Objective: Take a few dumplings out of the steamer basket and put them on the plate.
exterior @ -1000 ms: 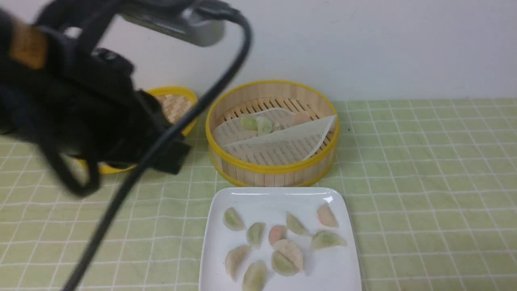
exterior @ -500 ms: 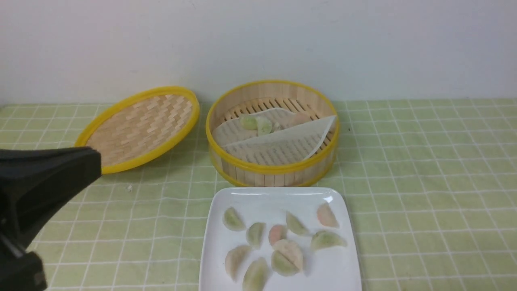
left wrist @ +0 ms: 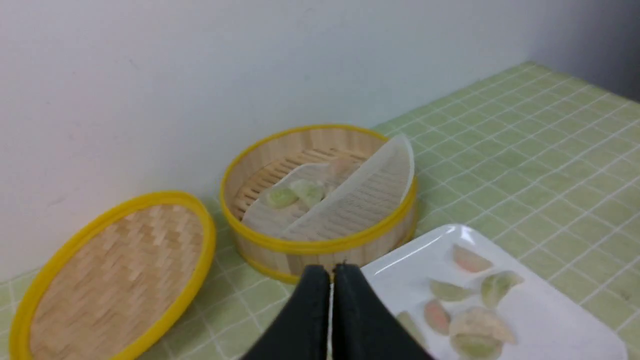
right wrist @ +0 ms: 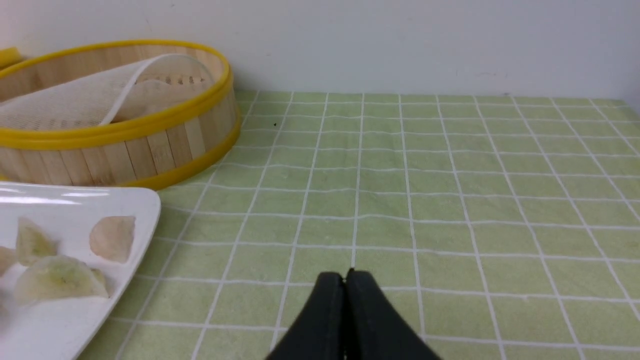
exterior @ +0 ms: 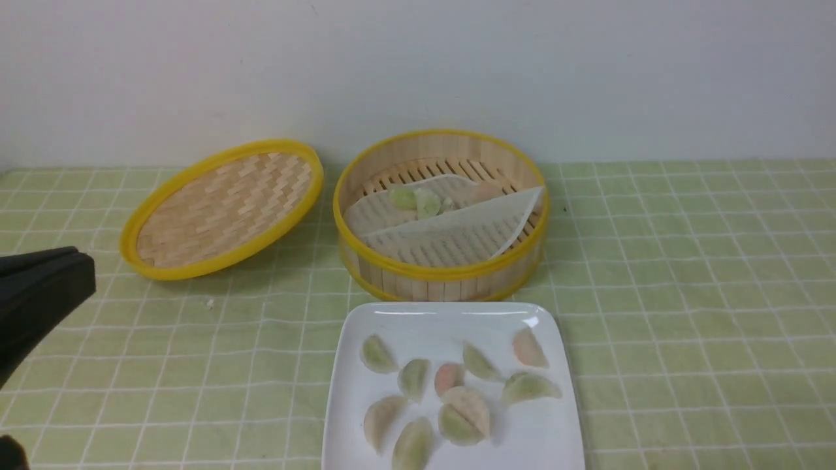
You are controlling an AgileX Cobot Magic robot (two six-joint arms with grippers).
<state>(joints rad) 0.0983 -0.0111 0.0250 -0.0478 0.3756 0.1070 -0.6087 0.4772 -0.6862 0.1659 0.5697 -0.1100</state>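
- left gripper [left wrist: 332, 272]: fingertips closed together, nothing between them; the right gripper [right wrist: 348, 275] likewise closed and bare.
- beyond the left fingers sits the steamer basket [exterior: 444, 271], a few dumplings [left wrist: 282, 197] inside; nearer them, the plate [exterior: 522, 444] holds many more.
- the transfer looks finished or paused, arms clear; next, rest, or, if more are wanted, open the left fingers and reach into the basket.
- the front view shows the whole woven lid [exterior: 225, 209]; the right wrist view shows barely an edge.
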